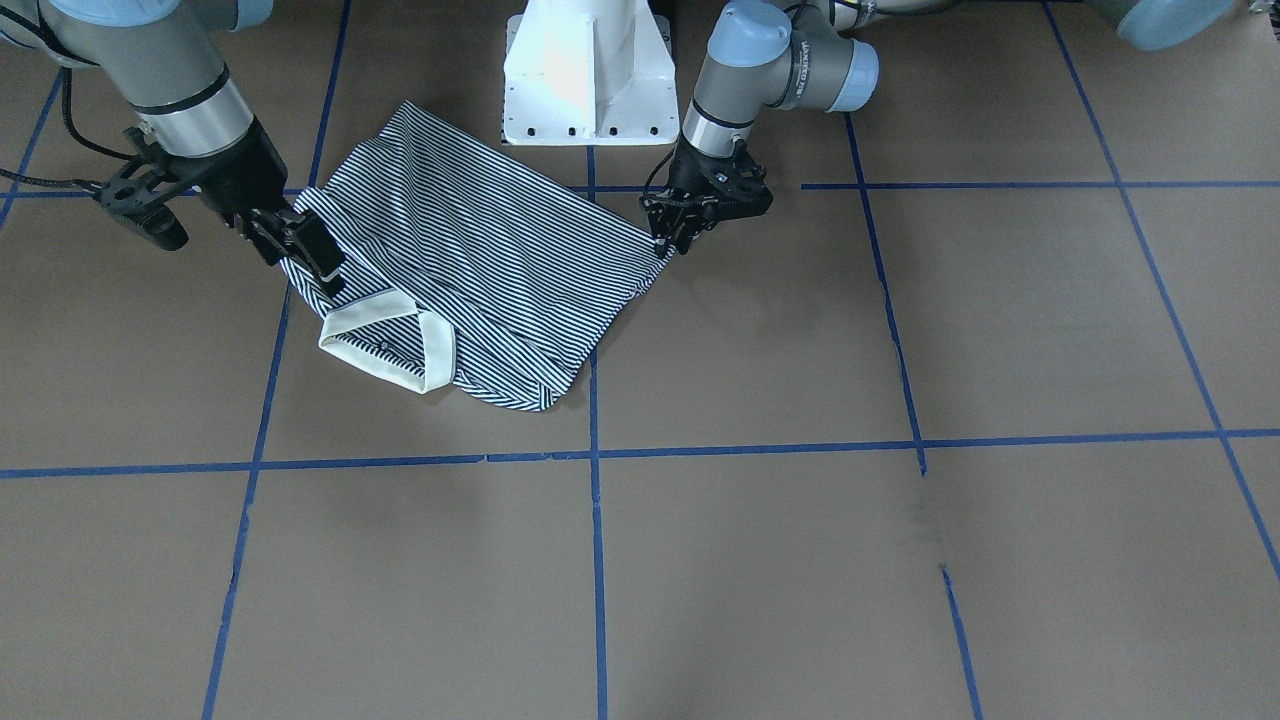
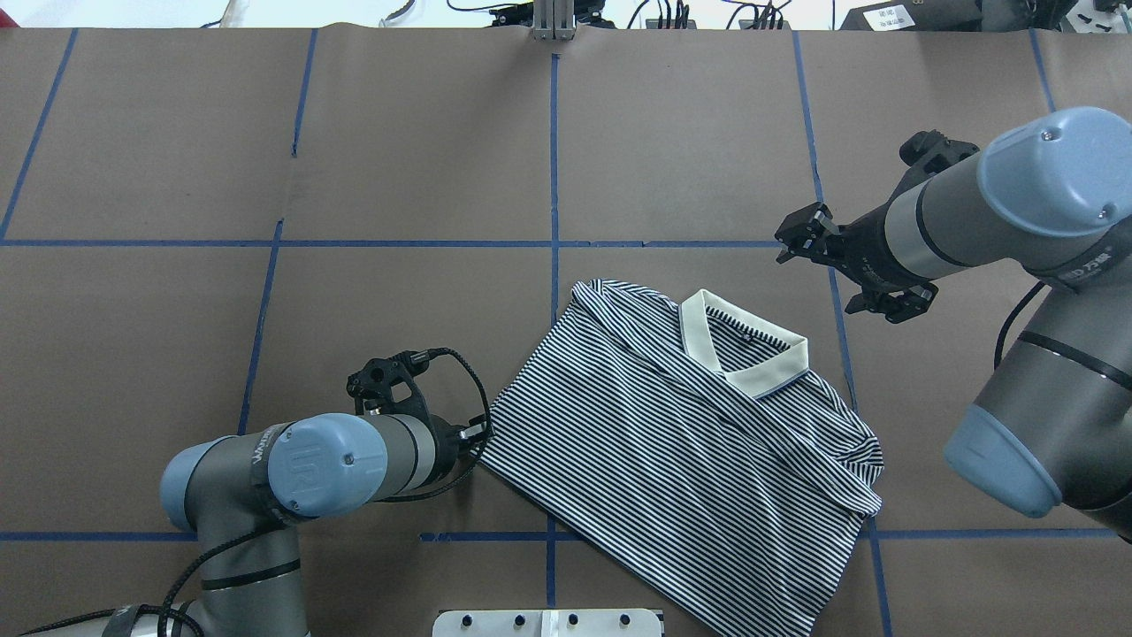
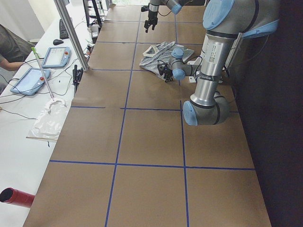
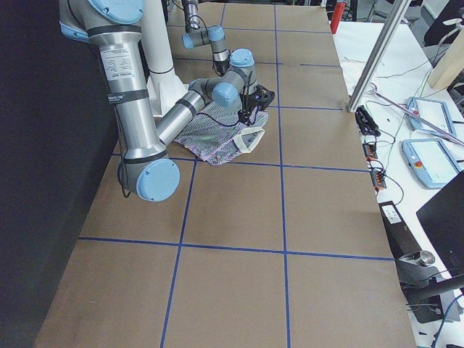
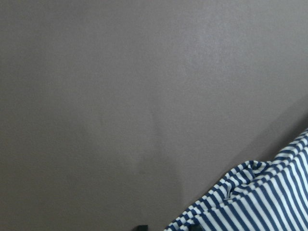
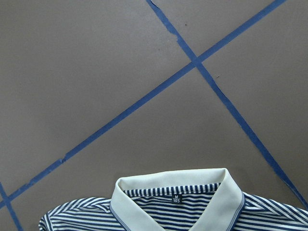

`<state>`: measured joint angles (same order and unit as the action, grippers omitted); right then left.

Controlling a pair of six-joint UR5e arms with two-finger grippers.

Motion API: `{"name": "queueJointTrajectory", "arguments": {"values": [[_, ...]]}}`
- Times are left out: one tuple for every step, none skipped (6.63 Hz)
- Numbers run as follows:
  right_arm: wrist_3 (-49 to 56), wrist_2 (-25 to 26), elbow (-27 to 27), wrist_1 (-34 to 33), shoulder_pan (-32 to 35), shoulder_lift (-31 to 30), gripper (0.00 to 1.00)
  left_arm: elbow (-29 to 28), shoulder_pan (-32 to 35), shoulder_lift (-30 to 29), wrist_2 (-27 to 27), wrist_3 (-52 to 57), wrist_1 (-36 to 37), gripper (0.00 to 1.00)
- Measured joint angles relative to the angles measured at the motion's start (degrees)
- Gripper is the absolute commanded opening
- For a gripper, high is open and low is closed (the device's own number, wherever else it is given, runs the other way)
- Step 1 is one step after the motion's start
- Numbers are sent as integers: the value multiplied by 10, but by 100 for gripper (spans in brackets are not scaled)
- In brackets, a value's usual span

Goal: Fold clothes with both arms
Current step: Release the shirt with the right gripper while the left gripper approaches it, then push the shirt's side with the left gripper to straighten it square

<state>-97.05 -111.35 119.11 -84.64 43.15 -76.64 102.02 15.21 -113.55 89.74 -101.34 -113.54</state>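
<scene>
The striped polo shirt lies flat and partly folded on the brown table, at a slant near the robot's base. Its cream collar points away from the robot. My left gripper is low at the shirt's left hem corner, and its fingers are closing on the cloth there. Bunched stripes fill the lower right of the left wrist view. My right gripper hangs open above the table near the collar, touching nothing. The right wrist view looks down on the collar and shows no fingers.
The white pedestal base stands just behind the shirt. Blue tape lines grid the brown table. A side bench holds tablets and cables, and a person's arm shows at its edge.
</scene>
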Motion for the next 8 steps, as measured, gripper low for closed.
{"name": "queueJointTrajectory", "arguments": {"values": [[0,0,0,0,0,0,100,3,0,0,0,0,7,0],[-1,0,0,0,0,0,100,14,1,-1,1,1,25,0],[-1,0,0,0,0,0,100,34,2,-1,2,4,54,0],[-1,-1,0,0,0,0,100,52,5,-1,2,14,79,0],[-2,0,0,0,0,0,100,59,17,-1,2,38,91,0],[-3,0,0,0,0,0,100,59,46,-3,2,83,94,0],[-4,1,0,1,-1,0,100,49,89,-11,2,135,93,0],[-4,1,0,1,-2,0,100,10,146,-38,3,189,84,0]]}}
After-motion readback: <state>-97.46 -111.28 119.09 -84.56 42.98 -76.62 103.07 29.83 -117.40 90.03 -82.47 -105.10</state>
